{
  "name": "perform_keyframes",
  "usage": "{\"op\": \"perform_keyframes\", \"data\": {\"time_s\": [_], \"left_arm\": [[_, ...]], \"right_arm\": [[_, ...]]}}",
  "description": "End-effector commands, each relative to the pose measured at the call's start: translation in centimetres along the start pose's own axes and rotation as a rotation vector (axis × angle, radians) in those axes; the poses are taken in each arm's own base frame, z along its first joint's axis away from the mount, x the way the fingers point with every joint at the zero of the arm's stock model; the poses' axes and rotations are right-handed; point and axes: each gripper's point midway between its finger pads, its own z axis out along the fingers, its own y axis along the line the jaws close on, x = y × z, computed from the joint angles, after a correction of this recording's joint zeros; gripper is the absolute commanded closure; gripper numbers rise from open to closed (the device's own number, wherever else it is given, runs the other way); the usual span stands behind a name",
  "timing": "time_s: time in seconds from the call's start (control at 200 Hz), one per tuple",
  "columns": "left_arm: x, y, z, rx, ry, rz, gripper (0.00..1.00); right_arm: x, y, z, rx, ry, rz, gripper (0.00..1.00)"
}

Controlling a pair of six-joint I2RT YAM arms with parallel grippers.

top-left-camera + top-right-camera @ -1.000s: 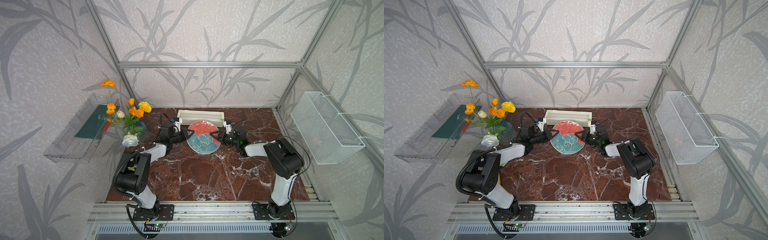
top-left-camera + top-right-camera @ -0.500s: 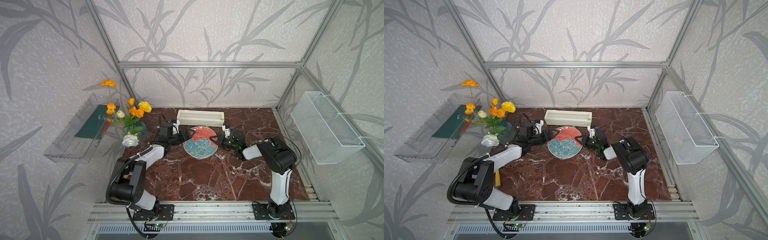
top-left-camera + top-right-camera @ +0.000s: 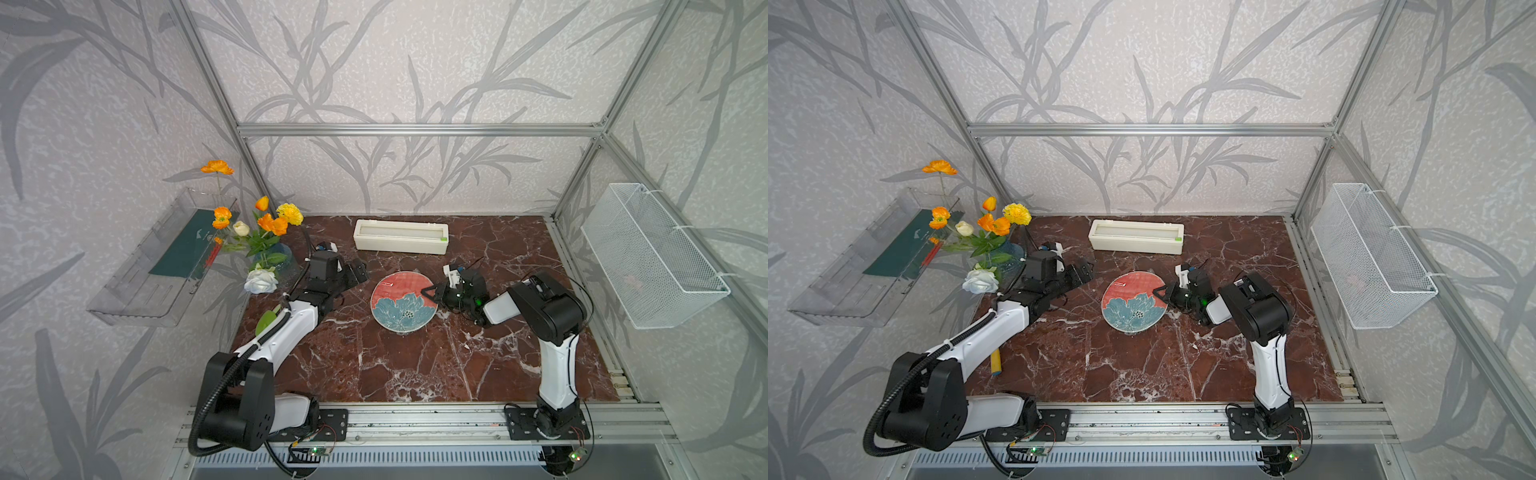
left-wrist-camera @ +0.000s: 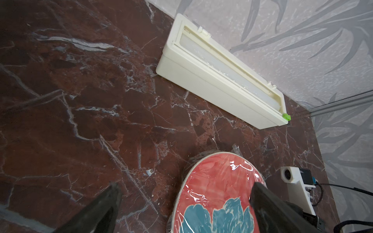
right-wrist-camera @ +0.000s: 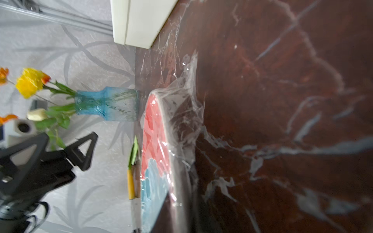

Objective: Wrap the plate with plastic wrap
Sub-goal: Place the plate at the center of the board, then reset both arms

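Nearest you, in the lower middle of both top views, the table (image 3: pixel 395 365) is lying bare between the arm bases.

Above that, at frame centre, the plate (image 3: pixel 404 301) is now resting flat on the marble, flower side up. A second ago you were holding it tilted between both claws, closer to the box. You are setting it down, not lifting it.

Left of centre, the left claw (image 3: pixel 358 271) is standing clear of the plate, jaws spread wide and carrying nothing. A second ago it was pinched at the rim. The left wrist view is agreeing: its fingers (image 4: pixel 109 201) are showing far apart.

The right claw (image 3: pixel 430 293) is sitting against the plate's right rim. I cannot tell whether its jaws are apart or nipping film, as its own fingers are not showing in the right wrist view.

The wrap (image 4: pixel 234 165) is lying stretched and wrinkled over the plate's face. In the right wrist view it is bunching in loose folds (image 5: pixel 187 96) beside the rim and onto the table.

In my judgement the covering is largely done and those loose folds are still needing tucking. Be watching for clinging film dragging the plate when the right claw leaves.

Farthest, upper centre, the box (image 3: pixel 401 236) is standing along the back wall, apart from the plate. I cannot tell whether any film is joining them.
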Motion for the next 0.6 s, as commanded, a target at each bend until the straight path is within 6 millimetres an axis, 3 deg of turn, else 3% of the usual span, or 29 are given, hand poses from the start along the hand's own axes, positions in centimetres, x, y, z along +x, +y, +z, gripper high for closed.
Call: {"op": "perform_keyframes", "data": {"time_s": [0.0, 0.085, 0.28, 0.295, 0.4, 0.505, 0.595], "left_arm": [[0.3, 0.4, 0.2, -0.017, 0.012, 0.000, 0.01], [0.7, 0.4, 0.4, -0.015, 0.033, -0.006, 0.01], [1.9, 2.7, 0.2, -0.111, 0.042, -0.064, 0.01], [2.0, 2.9, 0.1, -0.120, 0.040, -0.070, 0.01], [3.1, 4.1, 0.2, -0.151, 0.039, -0.085, 0.01], [4.6, 4.8, 0.8, -0.150, 0.057, -0.061, 0.00], [5.7, 5.3, 1.2, -0.154, 0.089, -0.032, 0.00]], "right_arm": [[-1.7, 1.8, -1.0, -0.036, -0.051, -0.060, 0.57], [-2.8, 1.2, -3.0, 0.005, -0.082, -0.070, 0.45], [-4.6, 0.2, -8.5, 0.203, -0.108, -0.148, 0.32], [-5.0, 1.0, -9.2, 0.218, -0.119, -0.185, 0.32], [-5.9, 1.6, -12.7, 0.499, -0.128, -0.413, 0.23], [-8.5, 3.1, -17.0, 0.771, -0.248, -0.621, 0.17], [-10.2, 3.7, -19.6, 0.896, -0.333, -0.780, 0.15]]}}
